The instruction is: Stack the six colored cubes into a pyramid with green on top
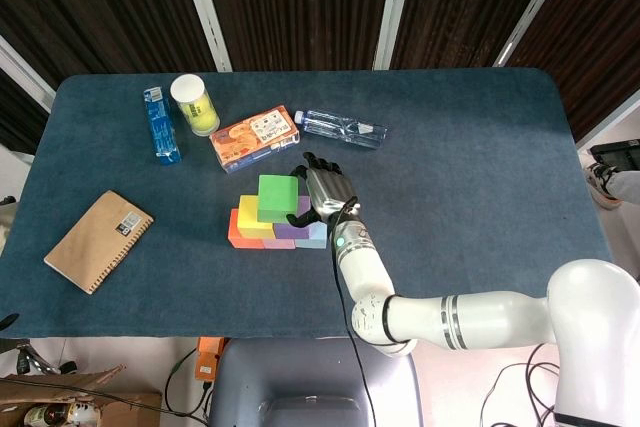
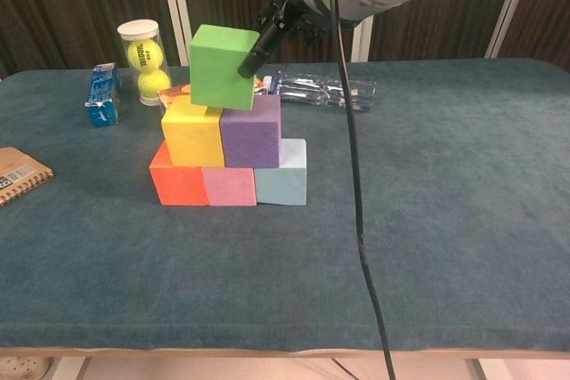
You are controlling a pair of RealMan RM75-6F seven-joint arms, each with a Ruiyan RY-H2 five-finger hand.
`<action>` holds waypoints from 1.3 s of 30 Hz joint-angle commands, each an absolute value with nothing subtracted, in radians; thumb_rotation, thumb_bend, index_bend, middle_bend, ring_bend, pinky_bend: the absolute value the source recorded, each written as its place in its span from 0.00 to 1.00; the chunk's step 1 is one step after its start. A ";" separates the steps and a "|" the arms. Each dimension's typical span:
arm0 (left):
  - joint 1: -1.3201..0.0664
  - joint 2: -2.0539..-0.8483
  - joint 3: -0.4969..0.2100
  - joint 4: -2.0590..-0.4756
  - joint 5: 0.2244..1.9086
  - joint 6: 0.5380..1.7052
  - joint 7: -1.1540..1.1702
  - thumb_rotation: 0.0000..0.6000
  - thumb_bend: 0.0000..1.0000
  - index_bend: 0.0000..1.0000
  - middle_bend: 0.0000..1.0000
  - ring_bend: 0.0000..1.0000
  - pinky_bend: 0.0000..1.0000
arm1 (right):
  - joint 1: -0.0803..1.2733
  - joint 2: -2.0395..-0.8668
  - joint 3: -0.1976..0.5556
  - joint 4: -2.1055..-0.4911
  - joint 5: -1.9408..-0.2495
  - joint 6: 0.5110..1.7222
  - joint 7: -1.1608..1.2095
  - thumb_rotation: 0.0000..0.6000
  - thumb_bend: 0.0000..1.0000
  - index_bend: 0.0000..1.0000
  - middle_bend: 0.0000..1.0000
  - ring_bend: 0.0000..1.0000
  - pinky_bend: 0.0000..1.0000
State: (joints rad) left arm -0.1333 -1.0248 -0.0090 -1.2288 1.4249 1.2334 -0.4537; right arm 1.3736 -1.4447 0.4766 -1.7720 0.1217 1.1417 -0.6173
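Six cubes, perhaps five other items.
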 commanded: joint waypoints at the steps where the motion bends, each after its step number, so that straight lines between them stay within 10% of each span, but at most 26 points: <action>1: -0.133 -1.026 -0.009 -1.226 1.426 1.234 -0.457 1.00 0.14 0.09 0.04 0.00 0.05 | 1.375 -1.451 0.479 -1.772 0.123 1.149 -0.626 1.00 0.24 0.54 0.02 0.00 0.00; 24: -0.133 -1.032 -0.010 -1.207 1.430 1.232 -0.479 1.00 0.14 0.09 0.04 0.00 0.05 | 1.365 -1.493 0.498 -1.745 0.121 1.155 -0.679 1.00 0.24 0.52 0.02 0.00 0.00; 39: -0.131 -1.035 -0.010 -1.196 1.432 1.233 -0.495 1.00 0.14 0.09 0.04 0.00 0.05 | 1.360 -1.508 0.510 -1.736 0.127 1.143 -0.700 1.00 0.24 0.27 0.01 0.00 0.00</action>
